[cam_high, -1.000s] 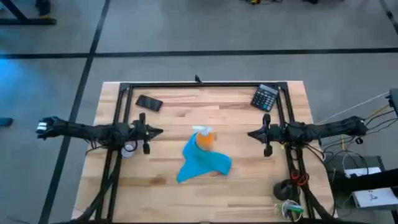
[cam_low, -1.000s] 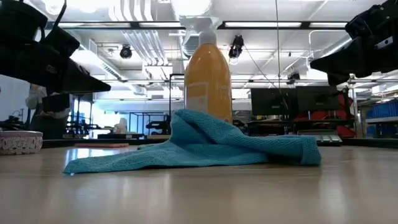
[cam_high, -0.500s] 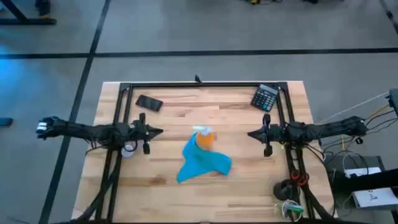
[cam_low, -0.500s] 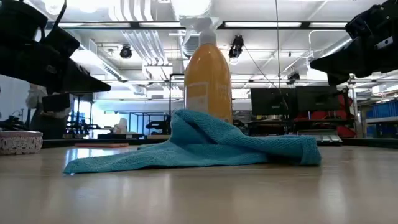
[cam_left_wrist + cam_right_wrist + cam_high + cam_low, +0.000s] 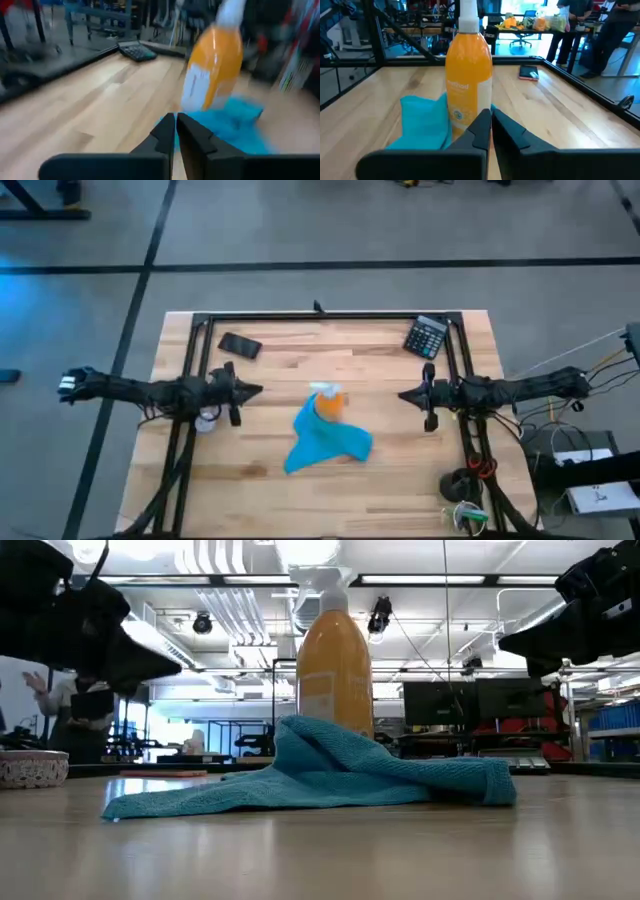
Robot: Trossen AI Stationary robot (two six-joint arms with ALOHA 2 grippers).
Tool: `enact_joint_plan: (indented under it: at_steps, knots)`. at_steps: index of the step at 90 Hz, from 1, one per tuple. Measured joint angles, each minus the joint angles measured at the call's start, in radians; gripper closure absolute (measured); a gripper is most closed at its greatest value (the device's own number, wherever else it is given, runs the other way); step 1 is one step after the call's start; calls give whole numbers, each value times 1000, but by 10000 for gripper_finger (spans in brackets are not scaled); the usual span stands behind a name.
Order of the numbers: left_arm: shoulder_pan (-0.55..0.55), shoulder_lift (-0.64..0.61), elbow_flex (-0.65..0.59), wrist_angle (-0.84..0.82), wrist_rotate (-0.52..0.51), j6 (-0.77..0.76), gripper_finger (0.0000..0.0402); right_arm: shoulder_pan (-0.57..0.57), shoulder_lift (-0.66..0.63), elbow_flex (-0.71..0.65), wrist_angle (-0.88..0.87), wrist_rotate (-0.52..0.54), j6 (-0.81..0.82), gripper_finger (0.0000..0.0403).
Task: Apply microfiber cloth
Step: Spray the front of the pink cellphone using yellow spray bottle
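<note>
- Both grippers are hovering with fingers pressed together, gripping nothing: left gripper (image 5: 252, 390) left of the bottle (image 5: 328, 404), right gripper (image 5: 408, 394) on its right.
- Crumpled cloth (image 5: 325, 442) is lying mid-table, touching the bottle's base, apart from both grippers.

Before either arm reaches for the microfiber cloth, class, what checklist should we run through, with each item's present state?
1. Microfiber cloth lies free on the table, held by neither claw: ok.
2. Left claw empty, fingers together, so it must open before grasping: not ok.
3. Right claw empty, also shut: not ok.
4. Orange spray bottle stands upright at the cloth's far edge and could be knocked over: not ok.
5. The cloth touches the bottle: not ok.
6. Phone and calculator lie well away from the cloth: ok.
</note>
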Motion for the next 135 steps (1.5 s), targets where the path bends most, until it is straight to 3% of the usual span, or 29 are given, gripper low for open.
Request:
enact_joint_plan:
  at_steps: [8,43,51,63,77,85,94,104,112,125,135]
  knots:
    - [0,0,0,61,0,-73,395,0,0,0,0,0,0,403]
    - [1,9,0,93,-54,-90,385,0,0,0,0,0,0,403]
    - [4,9,0,93,-84,-91,368,0,0,0,10,0,0,403]
    - [24,7,0,93,-208,-88,332,0,0,0,55,-1,8,403]
    - [71,13,0,77,-222,-73,286,0,0,0,136,20,251,403]
    - [106,20,0,39,-222,-72,257,-1,-1,0,183,50,310,403]
    - [155,29,0,4,-222,-71,228,-1,0,0,229,57,255,403]
    - [219,47,0,-8,-219,-68,208,-2,0,0,278,139,153,403]
    - [274,68,34,-79,-212,-82,206,-2,2,0,317,188,108,403]
    - [358,133,176,-388,-213,-82,222,-2,30,0,382,223,26,403]
    - [396,199,242,-503,-215,-82,238,-2,71,0,410,247,-5,403]
